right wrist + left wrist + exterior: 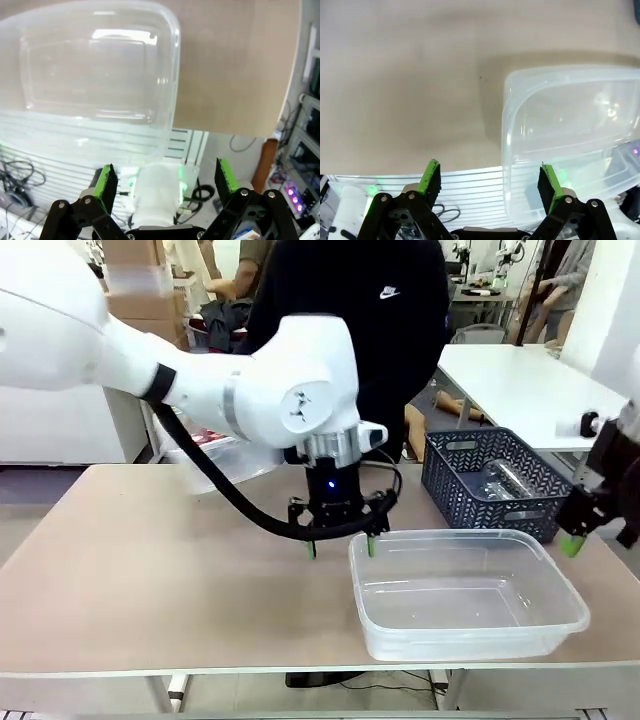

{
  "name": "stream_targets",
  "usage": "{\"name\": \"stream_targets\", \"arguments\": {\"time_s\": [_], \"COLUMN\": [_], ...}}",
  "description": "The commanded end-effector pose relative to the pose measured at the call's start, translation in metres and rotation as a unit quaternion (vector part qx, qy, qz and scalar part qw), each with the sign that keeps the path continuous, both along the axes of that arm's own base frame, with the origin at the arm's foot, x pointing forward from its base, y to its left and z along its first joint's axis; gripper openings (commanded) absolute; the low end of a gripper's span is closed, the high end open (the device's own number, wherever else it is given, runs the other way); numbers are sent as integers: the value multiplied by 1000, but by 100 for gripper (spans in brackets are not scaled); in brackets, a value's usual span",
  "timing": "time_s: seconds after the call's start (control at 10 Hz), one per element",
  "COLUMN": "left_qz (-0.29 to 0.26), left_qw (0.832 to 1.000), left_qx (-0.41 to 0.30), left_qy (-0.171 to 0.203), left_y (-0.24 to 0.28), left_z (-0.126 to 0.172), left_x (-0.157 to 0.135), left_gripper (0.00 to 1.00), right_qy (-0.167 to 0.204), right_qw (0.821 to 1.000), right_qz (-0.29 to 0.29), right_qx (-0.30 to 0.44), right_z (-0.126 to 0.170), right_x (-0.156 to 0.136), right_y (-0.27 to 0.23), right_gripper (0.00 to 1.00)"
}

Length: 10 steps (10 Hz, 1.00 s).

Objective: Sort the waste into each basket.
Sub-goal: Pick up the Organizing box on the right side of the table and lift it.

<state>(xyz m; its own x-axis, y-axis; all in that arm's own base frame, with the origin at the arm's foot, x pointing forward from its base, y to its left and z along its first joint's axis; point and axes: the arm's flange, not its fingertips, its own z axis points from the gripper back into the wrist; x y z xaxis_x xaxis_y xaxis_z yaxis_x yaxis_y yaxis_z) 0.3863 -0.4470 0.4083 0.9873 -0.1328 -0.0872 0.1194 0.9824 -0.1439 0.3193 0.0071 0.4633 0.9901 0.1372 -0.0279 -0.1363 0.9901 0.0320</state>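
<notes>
Jaws on the left gripper (340, 546) are standing wide apart with nothing between them, pointing down well above the desk (150, 570) at the far left corner of the clear tub (470, 640). In the left wrist view, the left gripper (489, 178) is hanging with one green pad (548, 184) over that tub's (560, 75) rounded corner and the other over bare desk beside it. The right gripper (574, 540) is hovering off the tub's far right corner, near the dark lattice basket (462, 478), its jaws also spread wide and holding nothing. In its own wrist view, the right gripper (165, 183) is looking down past the tub's rim (175, 60). The tub is sitting on the desk's near right part, and a clear bottle (508, 478) is lying inside the lattice basket just behind it. A person (380, 350) in a dark top is standing at the far side.
</notes>
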Motion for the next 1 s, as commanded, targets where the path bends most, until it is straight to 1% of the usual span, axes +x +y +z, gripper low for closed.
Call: {"name": "stream_targets", "arguments": {"time_s": [0.0,0.1,0.2,0.3,0.4,0.5,0.7,0.8,0.9], "left_qz": [0,-13,-11,-3,-1,0,-1,1,-1], "left_qw": [999,999,999,999,998,998,998,997,997], "left_qx": [30,38,45,51,63,67,66,69,70], "left_qy": [-17,-11,-9,-8,1,10,16,20,20], "left_y": [-6,-11,-14,-17,-21,-21,-18,-19,-18], "left_z": [-12,-17,-22,-26,-32,-34,-35,-34,-35], "left_x": [-13,-17,-16,-14,-11,-9,-6,-4,-4], "left_gripper": [100,100,100,100,100,100,100,40,40], "right_qy": [20,38,41,40,35,25,14,22,23], "right_qw": [1000,999,999,999,999,999,999,998,999], "right_qz": [-4,-6,-11,-16,-29,-36,-37,-49,-46], "right_qx": [-3,9,16,26,25,15,18,-15,-10], "right_z": [-53,-71,-87,-100,-112,-118,-110,-110,-109], "right_x": [10,16,19,22,23,22,18,19,19], "right_y": [-9,-13,-14,-13,-11,-9,-7,-6,-5], "right_gripper": [100,100,100,100,100,100,100,42,41]}}
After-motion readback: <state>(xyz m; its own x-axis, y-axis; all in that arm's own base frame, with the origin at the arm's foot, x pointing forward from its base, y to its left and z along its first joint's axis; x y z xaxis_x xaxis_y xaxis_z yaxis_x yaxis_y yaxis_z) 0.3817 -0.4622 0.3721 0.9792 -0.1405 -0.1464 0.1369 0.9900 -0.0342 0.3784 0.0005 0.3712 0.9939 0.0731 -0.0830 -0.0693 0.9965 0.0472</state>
